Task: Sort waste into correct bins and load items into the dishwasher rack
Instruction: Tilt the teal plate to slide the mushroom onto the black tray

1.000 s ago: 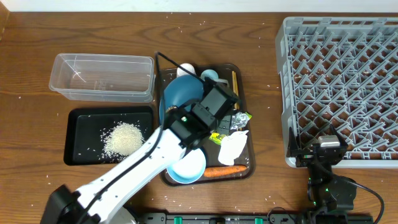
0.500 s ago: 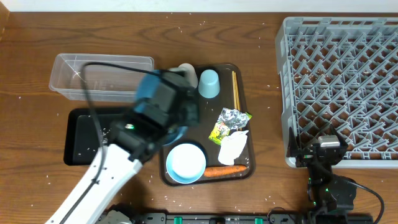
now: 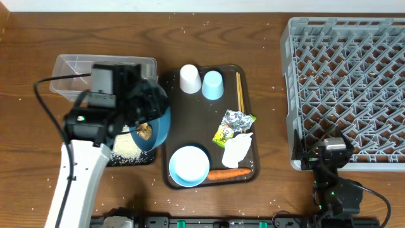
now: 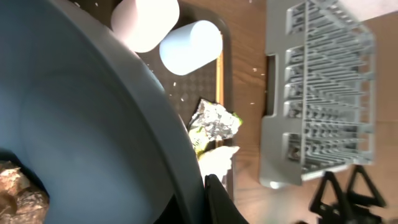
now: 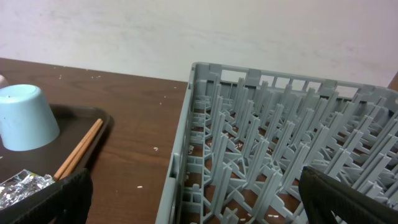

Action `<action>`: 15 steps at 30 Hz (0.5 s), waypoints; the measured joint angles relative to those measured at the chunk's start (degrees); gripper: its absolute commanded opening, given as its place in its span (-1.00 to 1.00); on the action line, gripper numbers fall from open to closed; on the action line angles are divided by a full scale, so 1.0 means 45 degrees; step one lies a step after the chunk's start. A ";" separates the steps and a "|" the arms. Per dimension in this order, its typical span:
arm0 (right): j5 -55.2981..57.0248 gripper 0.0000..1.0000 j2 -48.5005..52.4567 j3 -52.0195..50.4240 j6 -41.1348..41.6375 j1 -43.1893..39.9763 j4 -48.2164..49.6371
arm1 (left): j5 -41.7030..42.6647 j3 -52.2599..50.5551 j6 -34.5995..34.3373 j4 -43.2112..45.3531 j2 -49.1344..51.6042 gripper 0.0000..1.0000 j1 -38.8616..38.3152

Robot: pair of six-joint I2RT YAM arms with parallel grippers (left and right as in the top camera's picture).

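1. Overhead: the left end effector (image 3: 140, 104) is clamped on the rim of the dark blue plate (image 3: 161, 126). It holds the plate tilted over the right end of the black tray (image 3: 149, 159). A brown food lump (image 3: 144, 132) sits on the plate, and white rice (image 3: 126, 147) lies heaped in the black tray. The clear container (image 3: 69, 66) stands just beyond that tray.
2. The brown serving tray (image 3: 169, 95) holds a white cup (image 3: 190, 78) and a light blue cup (image 3: 213, 84), both upturned at its far end. It also holds chopsticks (image 3: 239, 90), foil (image 3: 235, 119), a wrapper (image 3: 223, 133), a napkin (image 3: 237, 151), a carrot (image 3: 229, 174) and a white bowl (image 3: 190, 164).
3. The rack (image 3: 348, 76) sits at the right of the bench (image 3: 95, 31), with the right end effector (image 3: 328, 149) at its near edge.
4. Left wrist: the plate fills the left half of the view with the lump at the lower left, and a dark finger (image 4: 216, 200) presses against its rim.
5. Right wrist: the jaws stand wide apart, holding nothing, facing the rack's near wall.
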 measured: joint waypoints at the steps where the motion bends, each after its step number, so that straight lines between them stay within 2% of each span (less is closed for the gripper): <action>1: 0.0000 0.98 0.0000 0.0000 0.0000 0.0000 0.0000 | 0.0481 0.0000 0.0209 -0.0160 0.0000 -0.88 0.0379; 15: 0.0000 0.99 0.0000 0.0000 0.0000 0.0000 0.0000 | 0.4886 -0.0010 0.2152 -0.1855 0.0000 -0.88 0.4745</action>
